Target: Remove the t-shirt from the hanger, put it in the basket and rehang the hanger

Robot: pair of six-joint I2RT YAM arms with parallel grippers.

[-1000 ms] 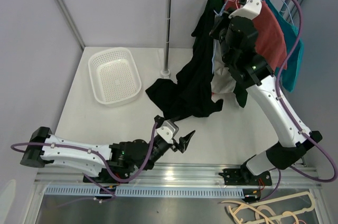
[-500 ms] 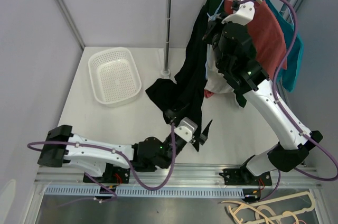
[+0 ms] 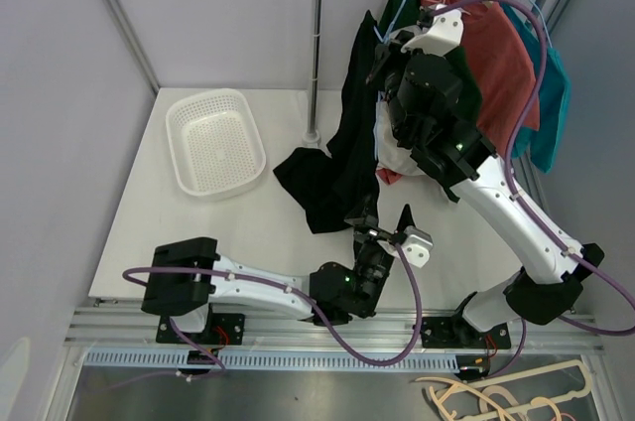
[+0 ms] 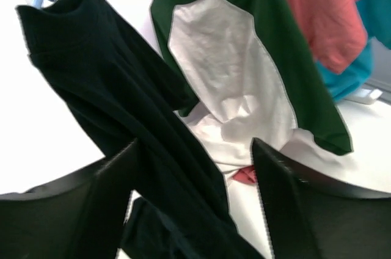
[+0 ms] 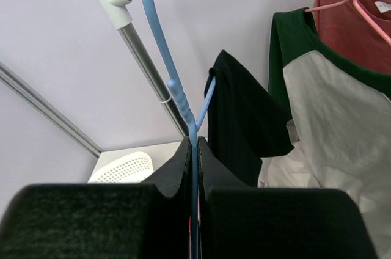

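White basket (image 3: 215, 143) sat unmoved near the table's (image 3: 149, 232) far-left corner, with bare surface along the left edge. The left gripper (image 3: 384, 218) had shifted slightly right and farther in, to about mid-table, jaws spread wide and holding nothing, just below the black t-shirt (image 3: 342, 158). The shirt hung from the blue hanger (image 5: 165, 69), shifted left, hem pooled mid-table; the right gripper (image 5: 194, 146) was clamped on the hanger, crowded by other shirts (image 3: 506, 54) at the right edge.
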